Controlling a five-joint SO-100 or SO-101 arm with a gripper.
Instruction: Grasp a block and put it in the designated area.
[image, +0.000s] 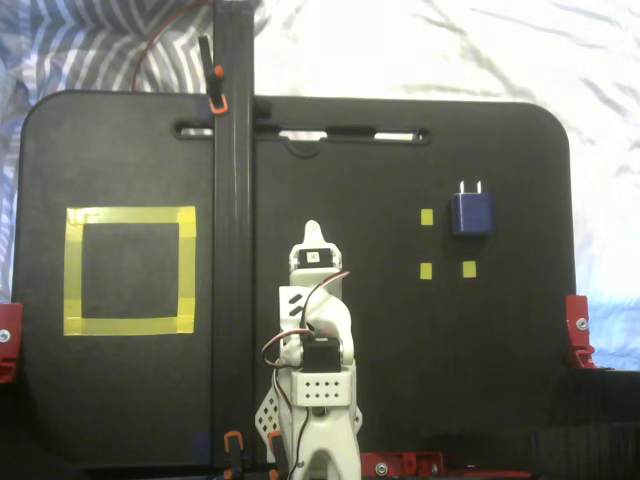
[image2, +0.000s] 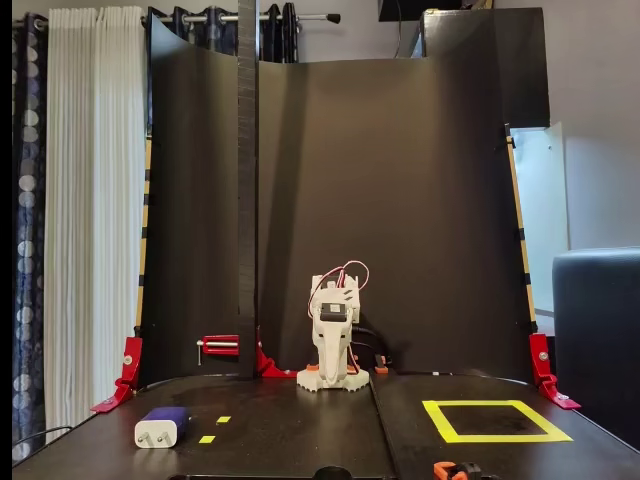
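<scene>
Block (image: 471, 213), flat on tabletop (image: 400, 350), far from folded pincer (image: 312, 234) (aperture indeterminable, nothing held); risk: prongs fouling sideways grasp.

Black board (image: 120, 400) on rumpled pale sheet (image: 450, 45). Small yellow markers (image: 427, 217) right of centre, red clamps (image: 578, 330) at edges, dark upright post (image: 232, 200), white curtain (image2: 90, 200) beside black backdrop (image2: 400, 200).
</scene>
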